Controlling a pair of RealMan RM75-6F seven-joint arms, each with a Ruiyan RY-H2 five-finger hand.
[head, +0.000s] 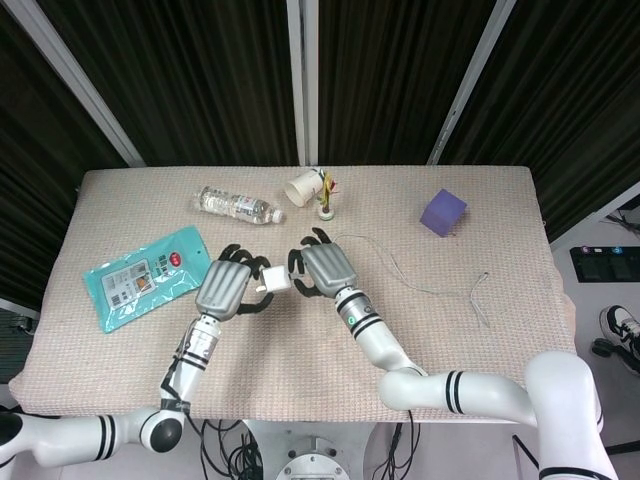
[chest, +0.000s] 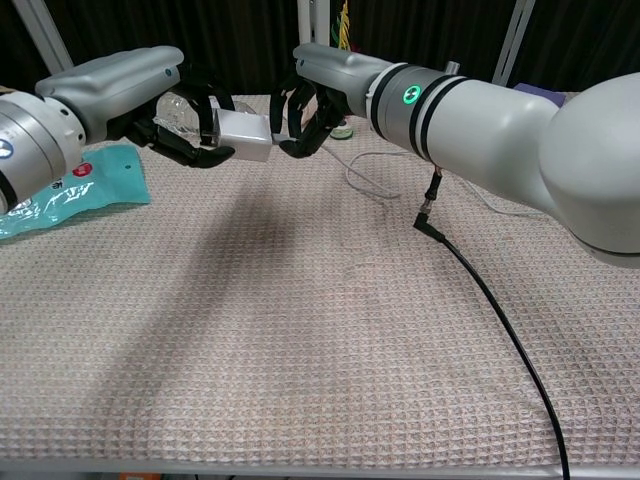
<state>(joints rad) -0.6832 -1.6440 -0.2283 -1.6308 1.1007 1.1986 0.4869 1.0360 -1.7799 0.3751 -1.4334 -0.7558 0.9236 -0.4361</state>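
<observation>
Left robot hand (head: 225, 288) grips the white charger block (head: 273, 281), right robot hand (head: 320, 270) pinches the cable plug against it; judged mid-insertion, next needing aligned push.

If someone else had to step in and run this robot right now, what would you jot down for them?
Left hand: holds the white charger block above the table.
Right hand: fingers curled around the plug end of the thin cable, pressed close to the block; the plug itself is hidden, so I cannot tell whether it is seated.
The cable's slack trails right across the cloth.
Done: both parts picked up and brought face to face.
Left: confirm the plug is in the block, then set them down.
</observation>
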